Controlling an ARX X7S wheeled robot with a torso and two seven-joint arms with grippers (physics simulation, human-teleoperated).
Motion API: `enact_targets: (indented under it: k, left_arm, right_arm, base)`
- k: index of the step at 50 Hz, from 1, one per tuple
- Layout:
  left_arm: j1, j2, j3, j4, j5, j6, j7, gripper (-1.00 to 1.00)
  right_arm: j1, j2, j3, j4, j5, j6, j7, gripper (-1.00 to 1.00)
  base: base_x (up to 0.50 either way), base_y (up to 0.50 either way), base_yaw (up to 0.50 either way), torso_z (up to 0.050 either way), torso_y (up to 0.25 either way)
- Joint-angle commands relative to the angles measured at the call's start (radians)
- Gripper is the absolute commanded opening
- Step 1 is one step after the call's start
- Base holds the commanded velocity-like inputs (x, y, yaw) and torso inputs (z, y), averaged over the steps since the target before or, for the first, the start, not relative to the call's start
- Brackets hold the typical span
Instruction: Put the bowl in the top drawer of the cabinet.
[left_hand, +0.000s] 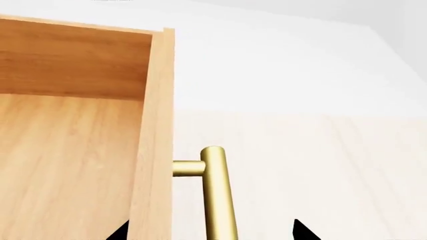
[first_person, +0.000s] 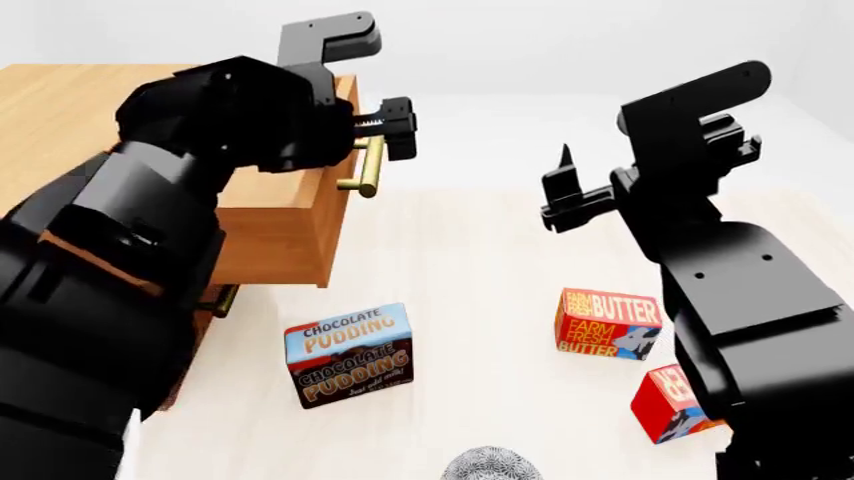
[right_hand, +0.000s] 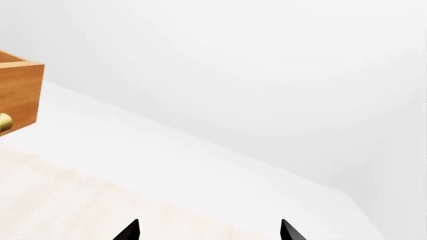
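The bowl (first_person: 490, 466), white with fine speckles, shows only its rim at the near edge of the head view, on the pale floor. The orange-brown cabinet (first_person: 54, 110) stands at the left. Its top drawer (first_person: 274, 235) is pulled out and I see bare wood inside it (left_hand: 67, 160). My left gripper (left_hand: 210, 232) (first_person: 383, 130) is open, and its fingertips (left_hand: 301, 231) straddle the drawer's front panel and brass bar handle (left_hand: 217, 195) (first_person: 363, 166) without clamping them. My right gripper (first_person: 567, 190) (right_hand: 209, 231) hangs open in the air to the right, holding nothing.
A chocolate pudding box (first_person: 348, 353) stands on the floor below the open drawer. A butter box (first_person: 607, 323) and a red box (first_person: 667, 402) sit at the right, near my right arm. The lower drawer's brass handle (first_person: 224, 300) peeks out under the top drawer.
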Motion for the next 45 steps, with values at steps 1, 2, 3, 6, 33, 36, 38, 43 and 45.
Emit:
enact_targets:
  k: [1,2,3,6,33,36,38,43,45]
  left_arm:
    - [-0.017,-0.038,0.005,0.189,-0.262,0.015,-0.07,1.0]
    - [-0.02,-0.048,0.004,0.208,-0.262,0.016,-0.082,1.0]
    - [-0.025,-0.055,0.004,0.218,-0.26,0.016,-0.091,1.0]
    - [-0.034,-0.092,0.015,0.297,-0.238,0.031,-0.133,1.0]
    - [0.147,-0.449,-0.129,1.117,-0.405,0.025,-0.492,1.0]
    - [0.217,-0.495,-0.139,1.217,-0.429,0.037,-0.505,1.0]
    - [0.264,-0.529,-0.147,1.297,-0.438,0.048,-0.511,1.0]
    - [0.369,-0.593,-0.167,1.482,-0.464,0.078,-0.518,1.0]
    - [0.409,-0.612,-0.169,1.551,-0.447,0.092,-0.506,1.0]
  right_arm:
    - [-0.022,0.011,0.013,-0.012,0.006,-0.001,0.002,1.0]
    - [-0.023,0.012,0.013,-0.013,0.006,0.0,0.002,1.0]
    - [-0.025,0.013,0.013,-0.013,0.006,0.0,0.002,1.0]
    - [-0.027,0.014,0.011,-0.012,0.005,0.0,0.003,1.0]
    - [-0.033,-0.019,0.022,0.032,0.007,-0.034,0.033,1.0]
    - [-0.03,-0.02,0.049,0.03,0.006,-0.04,0.048,1.0]
    - [-0.029,-0.018,0.061,0.044,0.003,-0.056,0.055,1.0]
    - [-0.035,-0.023,0.094,0.093,0.004,-0.103,0.066,1.0]
    - [-0.04,-0.026,0.106,0.104,-0.007,-0.129,0.086,1.0]
  base:
    - [0.0,0.0,0.0,0.0,0.01]
    - [0.0,0.0,0.0,0.0,0.0]
    - [0.0,0.0,0.0,0.0,0.0]
    - [0.0,0.0,0.0,0.0,0.0]
    - [0.0,0.0,0.0,0.0,0.0]
    - [0.0,0.0,0.0,0.0,0.0]
    - [0.0,0.0,0.0,0.0,0.0]
    - [0.0,0.0,0.0,0.0,0.0]
    - [0.0,0.0,0.0,0.0,0.0]
